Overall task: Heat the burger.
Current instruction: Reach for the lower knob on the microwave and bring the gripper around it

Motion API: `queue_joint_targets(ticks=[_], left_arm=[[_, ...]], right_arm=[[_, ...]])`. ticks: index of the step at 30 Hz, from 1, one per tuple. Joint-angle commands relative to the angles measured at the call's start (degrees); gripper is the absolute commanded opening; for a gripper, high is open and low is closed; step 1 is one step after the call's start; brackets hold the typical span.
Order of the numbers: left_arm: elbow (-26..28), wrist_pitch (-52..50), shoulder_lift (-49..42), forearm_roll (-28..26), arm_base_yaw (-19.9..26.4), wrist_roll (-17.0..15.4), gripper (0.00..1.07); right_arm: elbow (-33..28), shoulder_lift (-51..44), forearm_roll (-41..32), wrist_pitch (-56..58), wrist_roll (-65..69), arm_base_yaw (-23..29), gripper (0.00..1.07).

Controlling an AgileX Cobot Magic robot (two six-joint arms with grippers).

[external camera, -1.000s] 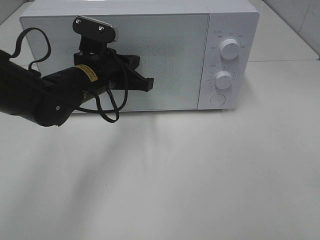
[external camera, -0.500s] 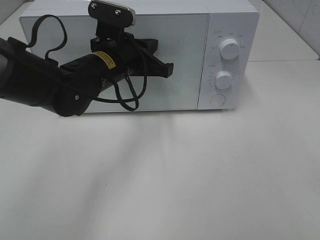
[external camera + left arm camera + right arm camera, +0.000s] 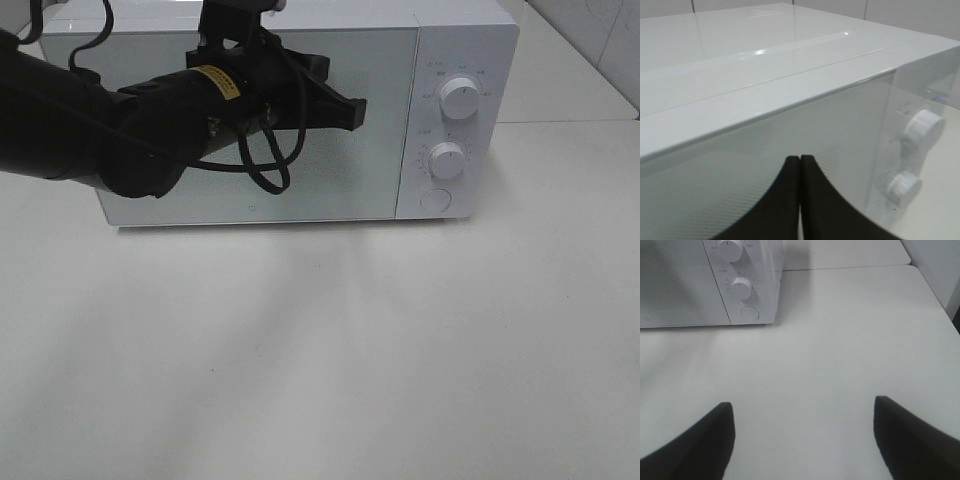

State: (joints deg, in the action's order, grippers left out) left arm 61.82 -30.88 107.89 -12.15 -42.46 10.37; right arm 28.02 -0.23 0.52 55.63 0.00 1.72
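The burger is not in view in any frame. A white microwave [image 3: 300, 110] stands at the back of the table with its door closed; it also shows in the left wrist view [image 3: 765, 100] and the right wrist view [image 3: 705, 285]. My left gripper [image 3: 352, 113] is shut and empty, held in front of the door's upper right part, short of the upper knob [image 3: 458, 96]. In the left wrist view its fingers [image 3: 790, 200] are pressed together. My right gripper [image 3: 802, 432] is open and empty above bare table, out of the exterior view.
The microwave's panel carries an upper knob, a lower knob [image 3: 447, 158] and a round button [image 3: 435, 199]. The white table [image 3: 350, 340] stretches in front. A cable loop [image 3: 265, 165] hangs from the left arm.
My left arm has risen and moved right across the microwave door, from near its middle toward its upper right. The gripper stays shut.
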Motion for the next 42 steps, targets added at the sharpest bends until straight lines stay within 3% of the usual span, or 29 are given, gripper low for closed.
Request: queue_joint_targets(ticks=[1,9,16,18,19,20,21,22,23,24,25,28,33,38,41,42], left_arm=[[0.29,6.65,-2.86,-0.11,-2.18,2.29,0.0],[0.29,29.22,-10.37,0.0,-6.19,2.69,0.0],[0.29,45.61,-15.36,0.0,-6.76,1.55,0.0],[0.29,53.8,-17.42,0.06,-6.76,-0.63,0.15],[0.29,53.8,-17.42,0.06,-6.76,-0.63,0.15],[0.29,57.24,-18.16,0.4,-6.59,-2.98,0.36],[0.29,58.38,-18.51,0.46,-6.59,-4.64,0.48],[0.29,58.38,-18.51,0.46,-6.59,-4.64,0.48],[0.29,61.08,-18.68,1.72,-6.59,-9.11,0.83],[0.29,61.08,-18.68,1.72,-6.59,-9.11,0.83],[0.29,63.37,-18.68,3.55,-6.59,-11.12,1.02],[0.29,66.58,-18.74,5.96,-6.59,-13.35,1.02],[0.29,69.33,-19.94,5.44,-5.44,-13.52,1.02],[0.29,77.81,-22.75,4.53,2.01,-13.52,1.02],[0.29,79.47,-23.03,4.35,3.61,-13.46,1.02],[0.29,82.74,-23.43,4.3,6.65,-13.46,1.02]], right_arm=[[-0.06,-1.66,0.23,-0.34,0.0,-0.29,0.76],[-0.06,-1.66,0.23,-0.34,0.0,-0.29,0.76],[-0.06,-1.66,0.23,-0.34,0.0,-0.29,0.76],[-0.06,-1.66,0.23,-0.34,0.0,-0.29,0.76],[-0.06,-1.66,0.23,-0.34,0.0,-0.29,0.76],[-0.06,-1.66,0.23,-0.34,0.0,-0.29,0.76],[-0.06,-1.66,0.23,-0.34,0.0,-0.29,0.76],[-0.06,-1.66,0.23,-0.34,0.0,-0.29,0.76],[-0.06,-1.66,0.23,-0.34,0.0,-0.29,0.76],[-0.06,-1.66,0.23,-0.34,0.0,-0.29,0.76],[-0.06,-1.66,0.23,-0.34,0.0,-0.29,0.76],[-0.06,-1.66,0.23,-0.34,0.0,-0.29,0.76],[-0.06,-1.66,0.23,-0.34,0.0,-0.29,0.76],[-0.06,-1.66,0.23,-0.34,0.0,-0.29,0.76],[-0.06,-1.66,0.23,-0.34,0.0,-0.29,0.76],[-0.06,-1.66,0.23,-0.34,0.0,-0.29,0.76]])
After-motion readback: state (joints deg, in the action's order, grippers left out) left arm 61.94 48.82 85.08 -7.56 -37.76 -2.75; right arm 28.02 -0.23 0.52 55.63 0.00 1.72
